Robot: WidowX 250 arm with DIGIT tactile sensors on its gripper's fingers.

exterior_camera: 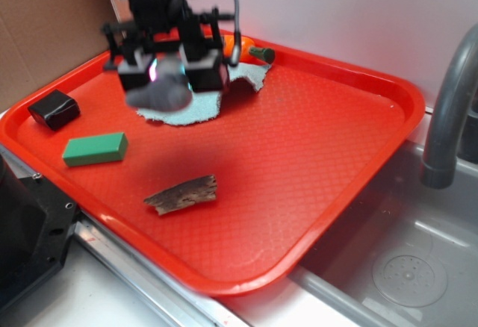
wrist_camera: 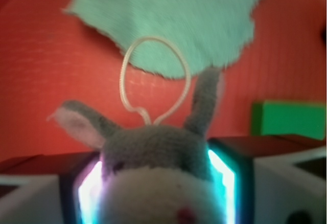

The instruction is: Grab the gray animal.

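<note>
**Between the gripper's pads: the gray animal is caught**

Above the far-left part of the red tray [exterior_camera: 358,163], the gripper [exterior_camera: 170,69] is clamped on the gray animal [exterior_camera: 160,92]. In the wrist view the plush head [wrist_camera: 153,183] fills the gap between the two pads [wrist_camera: 227,183], which press it from nine and three o'clock; its ears point toward twelve, and a cord loop [wrist_camera: 153,81] stands up from the crown. From the exterior view the toy hangs at six o'clock of the gripper, seemingly lifted just clear of the light blue rag [exterior_camera: 198,110] beneath it, though motion blur makes the gap uncertain.

By my judgement the grab itself is made and the task is near its end. The next move calls for a steady upward lift with the squeeze kept firm, since soft plush can slip.

Other things lie well apart: a green block [exterior_camera: 95,148] at about eight o'clock of the toy, a black box [exterior_camera: 54,109] at nine, and a brown bark piece [exterior_camera: 181,194] at six.
</note>
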